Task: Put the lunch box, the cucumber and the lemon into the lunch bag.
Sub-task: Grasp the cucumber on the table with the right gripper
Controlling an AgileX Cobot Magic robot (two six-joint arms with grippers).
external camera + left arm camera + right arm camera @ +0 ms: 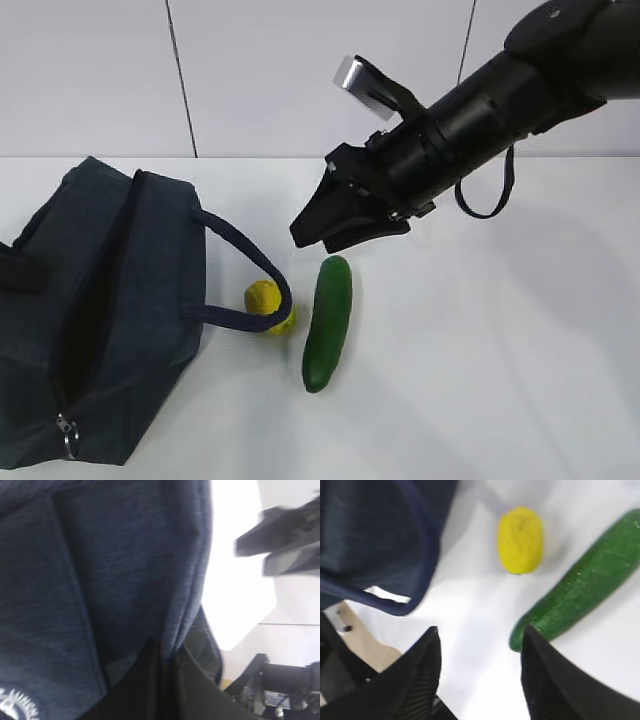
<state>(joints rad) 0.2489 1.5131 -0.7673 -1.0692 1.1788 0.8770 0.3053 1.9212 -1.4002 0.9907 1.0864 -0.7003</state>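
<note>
The dark navy lunch bag (100, 310) lies at the left with its long top slit facing up. In the left wrist view my left gripper (165, 647) is shut on a fold of the lunch bag's fabric (100, 570). The yellow lemon (265, 303) sits on the table behind the bag's loop handle (250, 265), just left of the dark-green cucumber (328, 322). My right gripper (310, 235) hovers over the cucumber's far end, open and empty. From the right wrist, the gripper (480, 630) has the cucumber (585, 585) beside one finger and the lemon (520, 540) ahead. The lunch box is out of view.
A silver ring zipper pull (66, 432) hangs at the bag's near end. White tabletop (480, 380) stretches right of the cucumber. The table edge (365, 645) shows under the bag handle (420, 570). The right arm's fingers (280, 545) appear in the left wrist view.
</note>
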